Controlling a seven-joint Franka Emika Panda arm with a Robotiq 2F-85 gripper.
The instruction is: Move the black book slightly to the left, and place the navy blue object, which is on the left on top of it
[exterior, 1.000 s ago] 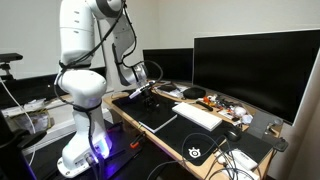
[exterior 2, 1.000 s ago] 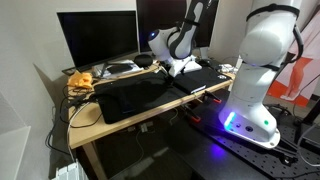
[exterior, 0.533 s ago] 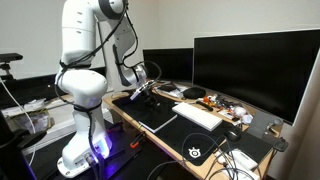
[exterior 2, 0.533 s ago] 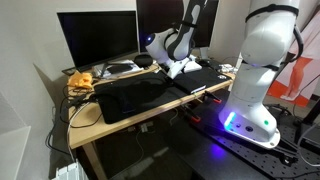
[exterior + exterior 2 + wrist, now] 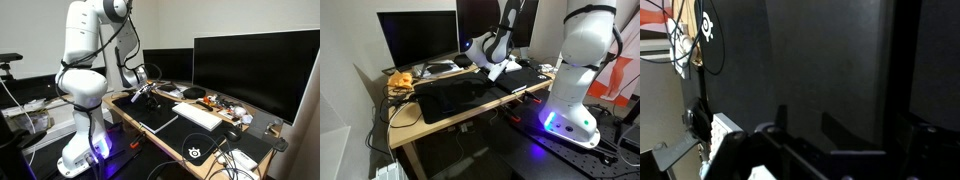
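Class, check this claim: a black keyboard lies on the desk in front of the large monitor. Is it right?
One slip: the keyboard is white, not black, as an exterior view shows. It does lie on the desk in front of the large monitor.

Monitor (image 5: 255, 70) blocks rear; keyboard (image 5: 197, 115) flanks open desk mat (image 5: 160, 122).

Wooden desk (image 5: 408, 116) carrying a long black desk mat (image 5: 165, 125), white keyboard (image 5: 197, 114) lying on the mat, dark monitors (image 5: 417, 38) standing behind, black book (image 5: 523, 77) lying flat toward the robot's end.
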